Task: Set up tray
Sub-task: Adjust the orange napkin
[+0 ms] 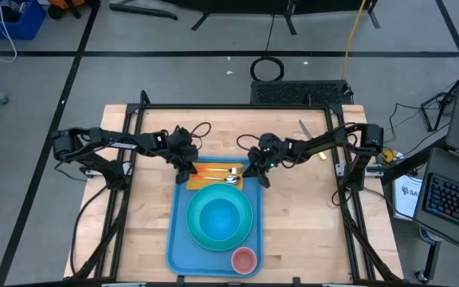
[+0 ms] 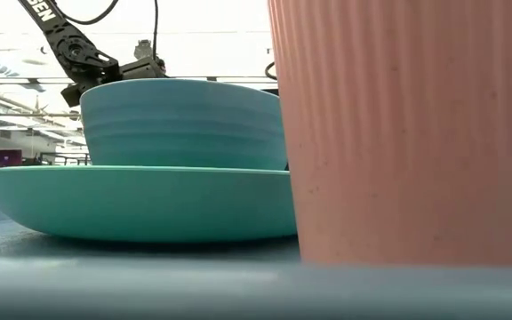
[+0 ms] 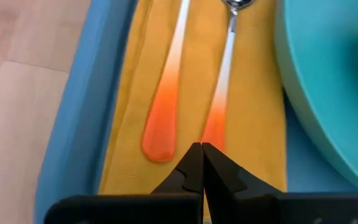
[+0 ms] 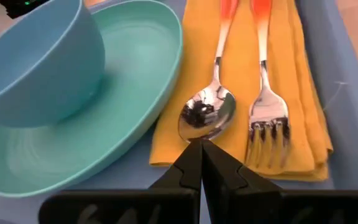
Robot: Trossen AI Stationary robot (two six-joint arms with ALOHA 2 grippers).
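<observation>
The light-blue tray (image 1: pixel 178 239) lies on the wooden table. It carries a turquoise plate (image 1: pixel 202 231) with a blue bowl (image 1: pixel 219 217) on it, a pink cup (image 1: pixel 244 260) at its near right corner, and a folded orange-yellow napkin (image 1: pixel 213 182) along its far end. A spoon (image 4: pixel 207 113) and a fork (image 4: pixel 268 118) with orange handles lie side by side on the napkin. My left gripper (image 3: pixel 201 149) is shut, its tips at the spoon's handle end. My right gripper (image 4: pixel 201 144) is shut, its tips at the spoon's bowl. My left gripper points slanting down from the table's left, its shut fingertips at the free end of the spoon's orange handle (image 3: pixel 214 127); I cannot tell whether they touch it. My right gripper slants down from the table's right, its shut fingertips at the tip of the spoon's bowl (image 4: pixel 199 132); touching or not, I cannot tell.
The plate's rim (image 3: pixel 303 93) runs close beside the spoon. The tray's raised rim (image 3: pixel 82 112) borders the napkin on the far side. Bare wooden table (image 1: pixel 309 215) lies left and right of the tray. In the low view the cup (image 2: pixel 407 133) and bowl (image 2: pixel 180 120) block my right gripper and the tips of my left.
</observation>
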